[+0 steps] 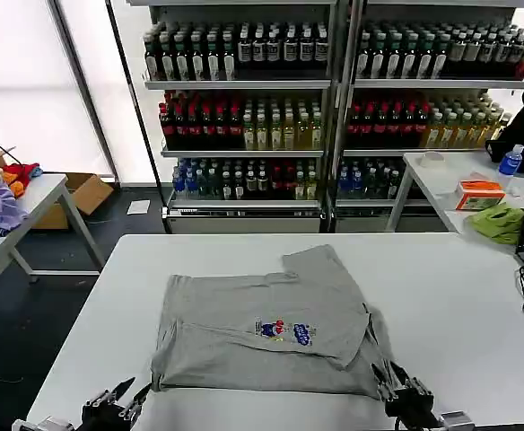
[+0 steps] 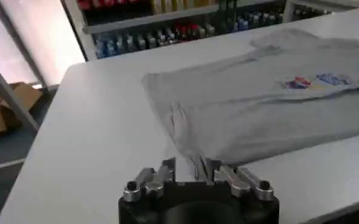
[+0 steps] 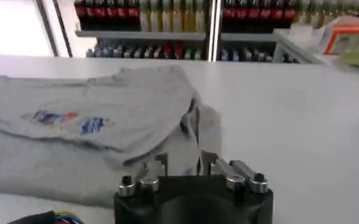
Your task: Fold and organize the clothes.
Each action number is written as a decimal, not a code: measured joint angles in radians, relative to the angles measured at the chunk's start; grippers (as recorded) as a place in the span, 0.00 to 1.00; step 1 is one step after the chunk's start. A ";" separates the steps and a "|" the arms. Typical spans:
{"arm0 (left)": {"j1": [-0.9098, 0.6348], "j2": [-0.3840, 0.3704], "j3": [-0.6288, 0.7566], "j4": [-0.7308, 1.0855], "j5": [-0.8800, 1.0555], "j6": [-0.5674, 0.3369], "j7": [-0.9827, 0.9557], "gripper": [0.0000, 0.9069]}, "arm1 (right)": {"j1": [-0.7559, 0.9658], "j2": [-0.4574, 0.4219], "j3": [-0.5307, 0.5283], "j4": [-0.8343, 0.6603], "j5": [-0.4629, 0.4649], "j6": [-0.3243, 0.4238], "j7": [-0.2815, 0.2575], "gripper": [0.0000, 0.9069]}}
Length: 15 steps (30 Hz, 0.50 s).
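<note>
Grey shirt (image 1: 266, 332) partly folded on white table (image 1: 459, 296). Left gripper (image 1: 123, 400) and right gripper (image 1: 397, 384) at near-edge corners, fingers parted, grasping nothing, likely poised for next fold.

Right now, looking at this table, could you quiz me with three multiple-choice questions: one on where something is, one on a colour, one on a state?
1. Where is the grey shirt?
A. On the white table
B. On the bottle shelves
C. On the floor

2. What colour is the cloth beside the orange box?
A. Purple
B. Lime green
C. Black

3. How does the shirt lie?
A. Rolled up
B. Hanging
C. Partly folded, one side turned over

Answers:
1. A, it lies mid-table between the left gripper and right gripper.
2. B, the head view shows it.
3. C, with the print uncovered on top.
</note>
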 measured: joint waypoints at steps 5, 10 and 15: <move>-0.050 0.028 -0.004 0.003 -0.023 0.000 0.013 1.00 | 0.069 -0.039 0.017 -0.013 0.004 -0.020 -0.012 1.00; -0.129 0.071 0.005 0.044 -0.060 0.000 0.031 1.00 | 0.192 -0.090 0.000 -0.069 0.044 -0.056 -0.016 1.00; -0.239 0.130 0.044 0.130 -0.112 -0.005 0.056 1.00 | 0.363 -0.150 -0.065 -0.192 0.109 -0.081 -0.022 1.00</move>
